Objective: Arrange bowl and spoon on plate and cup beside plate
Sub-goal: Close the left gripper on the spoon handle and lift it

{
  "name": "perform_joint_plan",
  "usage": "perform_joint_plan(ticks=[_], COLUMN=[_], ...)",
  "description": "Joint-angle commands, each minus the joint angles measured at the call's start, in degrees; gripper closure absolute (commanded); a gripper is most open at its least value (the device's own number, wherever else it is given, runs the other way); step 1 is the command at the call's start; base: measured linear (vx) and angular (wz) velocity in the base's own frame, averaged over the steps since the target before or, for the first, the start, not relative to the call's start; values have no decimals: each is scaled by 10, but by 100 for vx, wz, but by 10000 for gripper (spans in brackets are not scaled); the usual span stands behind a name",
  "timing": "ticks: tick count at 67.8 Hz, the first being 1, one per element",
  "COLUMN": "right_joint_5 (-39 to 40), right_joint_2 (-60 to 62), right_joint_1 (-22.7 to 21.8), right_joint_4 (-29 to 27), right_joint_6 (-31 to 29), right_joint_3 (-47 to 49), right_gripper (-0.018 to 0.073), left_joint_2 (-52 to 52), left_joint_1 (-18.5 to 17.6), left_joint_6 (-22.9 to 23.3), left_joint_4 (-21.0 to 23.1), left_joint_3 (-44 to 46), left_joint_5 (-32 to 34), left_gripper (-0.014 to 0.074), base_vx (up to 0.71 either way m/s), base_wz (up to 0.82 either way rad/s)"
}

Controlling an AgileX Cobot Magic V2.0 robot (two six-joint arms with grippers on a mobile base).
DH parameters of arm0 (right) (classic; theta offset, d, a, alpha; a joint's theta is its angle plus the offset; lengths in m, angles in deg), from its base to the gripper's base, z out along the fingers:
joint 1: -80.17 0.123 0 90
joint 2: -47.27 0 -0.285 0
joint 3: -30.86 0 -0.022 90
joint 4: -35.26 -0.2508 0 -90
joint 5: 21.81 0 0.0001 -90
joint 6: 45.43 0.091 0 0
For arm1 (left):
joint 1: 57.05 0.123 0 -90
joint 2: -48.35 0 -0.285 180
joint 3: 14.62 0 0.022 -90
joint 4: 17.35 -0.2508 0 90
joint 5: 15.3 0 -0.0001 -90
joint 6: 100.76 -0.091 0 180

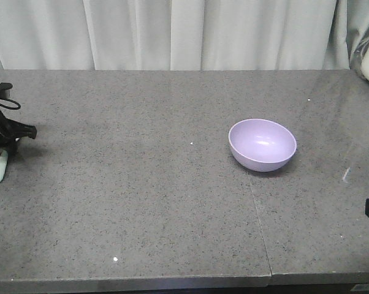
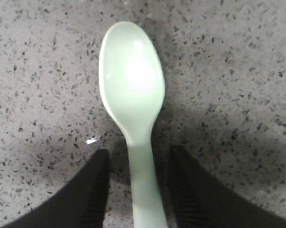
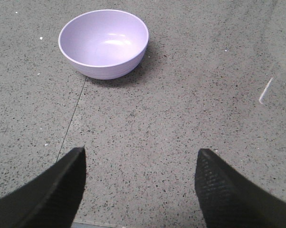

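Handle of the mint-green plastic spoon [image 2: 132, 85] runs off-frame inside the spread left claw [image 2: 139, 151]; right claw [image 3: 140, 151] spread, round lavender plastic bowl [image 3: 104, 40] at eleven o'clock.

I see the spoon [image 2: 132, 90], short and pale mint-green plastic, lying flat with the hollow of its rounded oval head facing up. The head points straight ahead of my left gripper [image 2: 139, 153], just beyond the fingertips. The flat handle runs back between the two fingers with a gap on either side, touching neither. The bowl [image 3: 103, 42] is smooth, matte lavender-purple with deep sides, and it stands upright and empty. It sits ahead of my right gripper [image 3: 142, 153], a little left of its centre line and well apart from the spread fingertips.
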Motion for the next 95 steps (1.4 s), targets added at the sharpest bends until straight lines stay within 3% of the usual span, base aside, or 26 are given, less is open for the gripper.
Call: perform_joint_plan(ticks=[1,12,36,44,76,95], right_joint_5=[32,32,33,33,34,34], right_joint_2=[-4,-4,-4,-4,-4,-4], right_joint_1=[-4,-4,-4,-4,-4,-4], right_joint_4=[-4,-4,-4,-4,-4,-4], right_joint_6=[-7,-7,-7,-7,-7,-7], right_joint_3=[20,20,20,20,20,20], right_gripper=[71,71,71,71,71,71], left_joint_2=[-29,-29,-91,-140,-310,-395], left_joint_1=[-1,-1,-11,-39,-174,-226], left_joint_6=[1,1,-21,-48,-60,-59], left_joint_4=[0,-1,34,43,43,43], left_joint_3=[15,15,0,-24,-170,-285], left_joint_5=[13,8,-20,-4,57,86], left_gripper=[438,507,514,514,514,514], base_vx=[0,0,0,0,0,0], base_wz=[0,0,0,0,0,0])
